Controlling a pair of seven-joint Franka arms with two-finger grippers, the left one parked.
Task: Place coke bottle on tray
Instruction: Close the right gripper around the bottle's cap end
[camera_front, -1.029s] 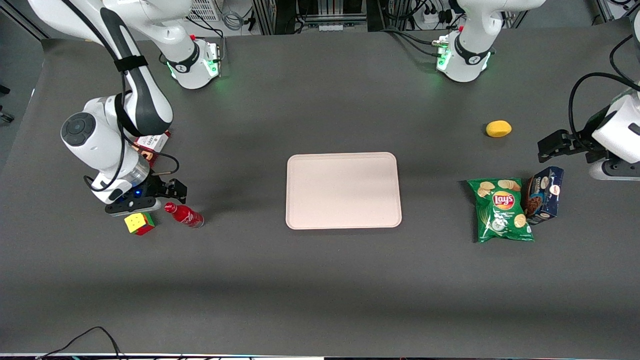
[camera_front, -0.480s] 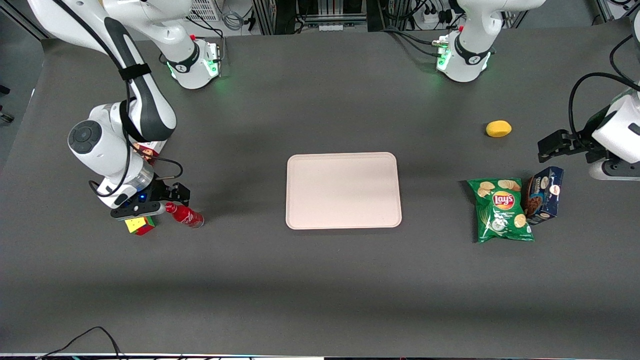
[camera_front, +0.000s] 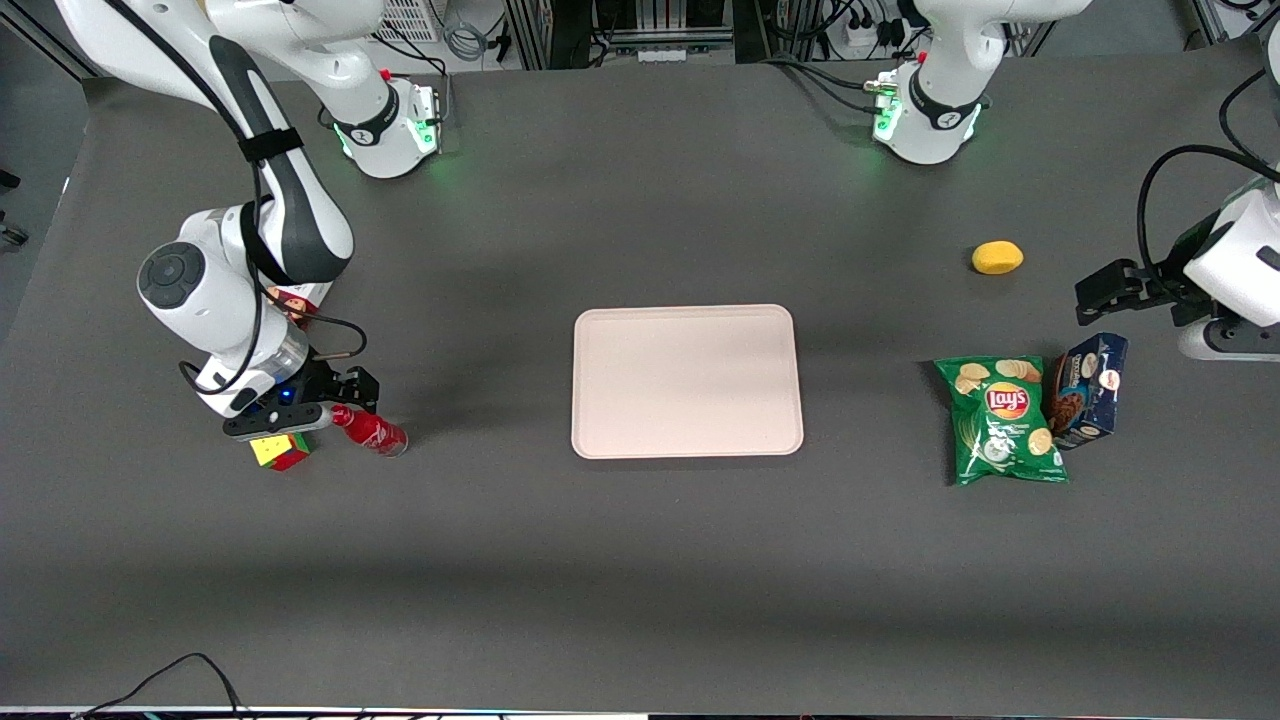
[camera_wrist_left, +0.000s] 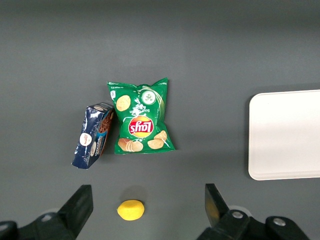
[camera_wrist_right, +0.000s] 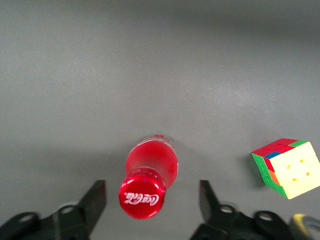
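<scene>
On the dark grey desk, the coke bottle lies well apart from the tray, beside a colour cube. The gripper has dropped over its cap end, fingers spread on either side, seemingly not yet touching; closing comes next.

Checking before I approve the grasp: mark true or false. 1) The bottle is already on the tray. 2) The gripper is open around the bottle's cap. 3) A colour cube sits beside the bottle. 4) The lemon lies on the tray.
1) False: the coke bottle is on the table, off the tray.
2) True: the gripper is open, one finger on each side of the cap.
3) True: the colour cube is beside it, apart.
4) False: the lemon lies on the table toward the parked arm's end.
</scene>
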